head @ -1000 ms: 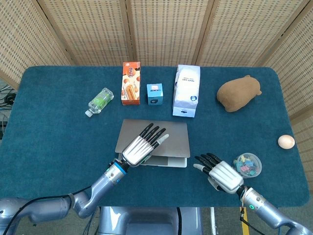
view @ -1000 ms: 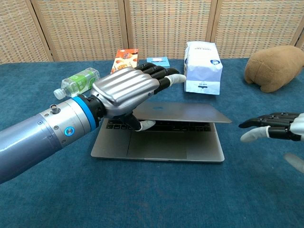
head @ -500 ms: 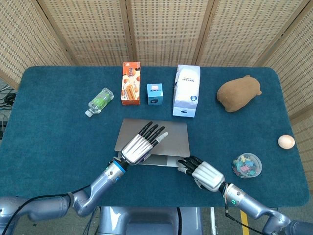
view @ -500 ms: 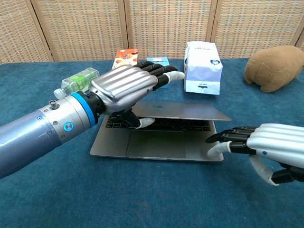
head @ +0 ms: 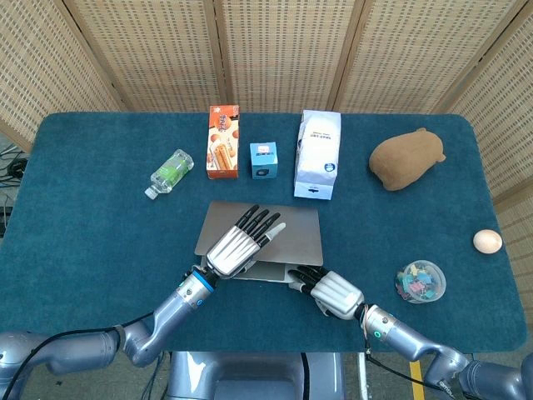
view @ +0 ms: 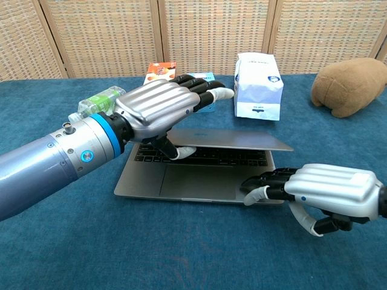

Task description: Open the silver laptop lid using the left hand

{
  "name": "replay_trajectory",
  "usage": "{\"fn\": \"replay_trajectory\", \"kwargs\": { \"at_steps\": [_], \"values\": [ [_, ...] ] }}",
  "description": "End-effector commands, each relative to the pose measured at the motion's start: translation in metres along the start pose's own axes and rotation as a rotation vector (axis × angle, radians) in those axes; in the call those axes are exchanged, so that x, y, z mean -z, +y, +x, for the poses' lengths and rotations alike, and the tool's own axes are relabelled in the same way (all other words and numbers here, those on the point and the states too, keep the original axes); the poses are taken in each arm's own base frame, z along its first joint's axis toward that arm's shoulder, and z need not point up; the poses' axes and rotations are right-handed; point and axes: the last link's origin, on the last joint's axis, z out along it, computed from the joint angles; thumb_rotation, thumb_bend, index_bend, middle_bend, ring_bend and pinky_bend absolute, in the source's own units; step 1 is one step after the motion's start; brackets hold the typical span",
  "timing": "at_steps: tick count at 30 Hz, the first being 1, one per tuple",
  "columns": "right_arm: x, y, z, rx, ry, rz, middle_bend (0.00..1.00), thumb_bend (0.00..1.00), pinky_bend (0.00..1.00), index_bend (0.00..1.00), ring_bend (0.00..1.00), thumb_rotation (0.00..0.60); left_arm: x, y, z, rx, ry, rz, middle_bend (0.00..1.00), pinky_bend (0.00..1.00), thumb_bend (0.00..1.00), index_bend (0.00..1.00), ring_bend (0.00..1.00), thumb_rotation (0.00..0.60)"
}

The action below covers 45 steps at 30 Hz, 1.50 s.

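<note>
Left hand (view: 158, 109), ribbed silver shell with black fingers, is gripping the lid edge of the silver laptop (view: 199, 175): thumb tucked under, fingers lying over the top. The laptop, flat matte metal, is sitting mid-table on the blue felt cloth (head: 100, 225), lid partly raised. Right hand (view: 320, 192) is holding nothing, fingertips pressing on the base's front right corner. The screen face is hidden in both views.

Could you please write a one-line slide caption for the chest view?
Left hand lifts the silver laptop lid ajar while the right hand rests its fingertips on the laptop's front edge.
</note>
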Motion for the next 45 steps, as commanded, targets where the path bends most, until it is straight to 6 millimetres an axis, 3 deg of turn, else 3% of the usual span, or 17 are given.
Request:
{"fn": "replay_trajectory", "kwargs": {
  "at_steps": [1, 16, 29, 45],
  "values": [
    [-0.005, 0.002, -0.002, -0.005, -0.014, -0.013, 0.04, 1.0, 0.09, 0.15, 0.0, 0.6, 0.0, -0.002, 0.001, 0.0, 0.001, 0.002, 0.0, 0.0, 0.38, 0.0, 0.0, 0.6],
    [-0.004, -0.002, -0.01, -0.015, -0.053, -0.001, 0.04, 1.0, 0.09, 0.15, 0.0, 0.6, -0.009, -0.01, 0.013, -0.037, 0.036, 0.015, 0.0, 0.0, 0.38, 0.0, 0.0, 0.6],
    [-0.004, -0.004, -0.007, -0.038, -0.067, 0.013, 0.04, 1.0, 0.09, 0.15, 0.0, 0.6, -0.052, -0.015, 0.043, -0.06, 0.081, 0.082, 0.0, 0.0, 0.38, 0.0, 0.0, 0.6],
    [-0.007, -0.008, -0.004, -0.06, -0.083, 0.046, 0.05, 1.0, 0.11, 0.15, 0.0, 0.6, -0.084, -0.018, 0.061, -0.038, 0.098, 0.122, 0.0, 0.0, 0.38, 0.0, 0.0, 0.6]
  ]
}}
